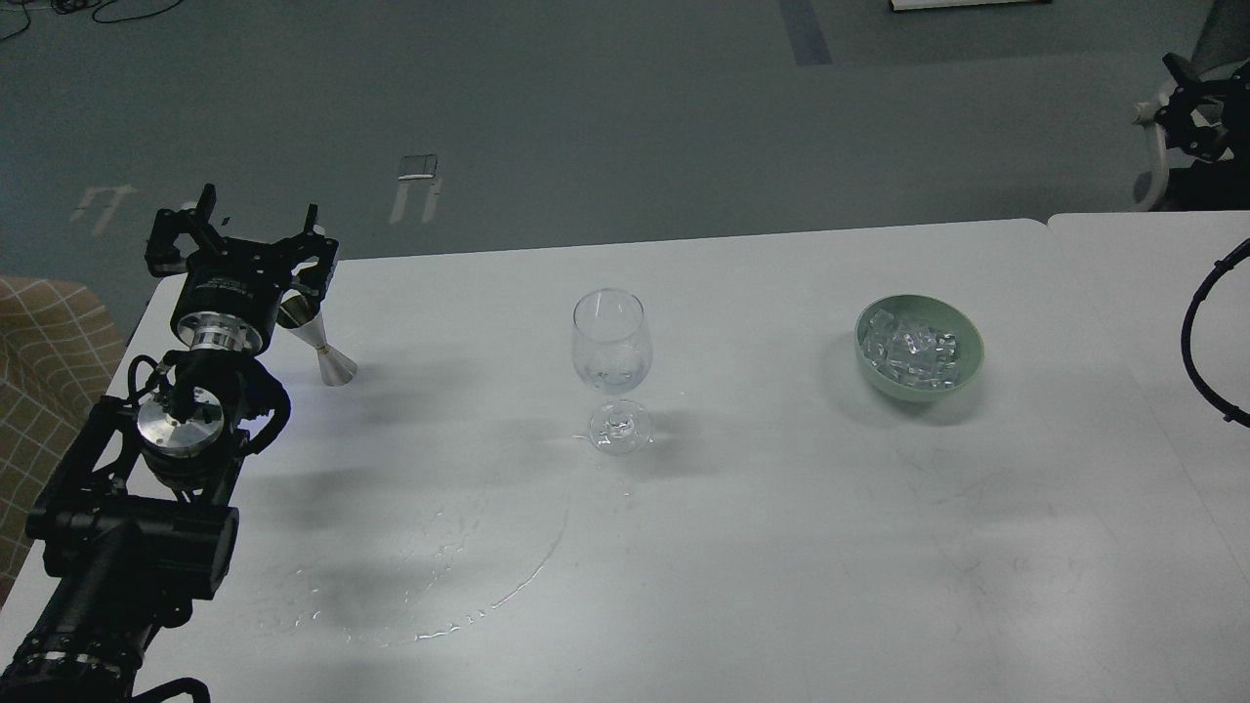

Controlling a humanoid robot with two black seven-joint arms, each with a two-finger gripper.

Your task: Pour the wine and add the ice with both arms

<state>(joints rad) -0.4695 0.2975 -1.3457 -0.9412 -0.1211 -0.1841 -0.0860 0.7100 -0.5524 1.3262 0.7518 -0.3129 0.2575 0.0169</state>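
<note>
While your left arm reaches in from the lower left, its left gripper [256,239] sits at the far end with its prongs spread wide and holding nothing; a metal jigger [319,344] stands on the white table [781,547] just below and to the right of the right-hand prong, so close that you cannot tell whether they touch; its long axis runs up and down with a slight tilt, its mouth toward the prong and its flared foot on the table; what is in it cannot be seen.

Your left arm climbs from the thick black links at the picture's edge through two silver ring joints to the wrist, cables looping beside it; the gripper faces away from you, toward the far table edge.

The right gripper [1193,105] shows only as a small dark shape at the top right, well off the table, and you cannot tell how its fingers stand; a black cable [1196,337] curves at the right edge.

Well to the right of the left fingers, the stemmed glass [612,369] stands upright, stem vertical, mouth up; it looks empty; further right, well apart, the pale green bowl [962,376] holds the ice [913,350] heaped inside; a thin arc of spilled liquid [469,605] marks the table nearer you.
</note>
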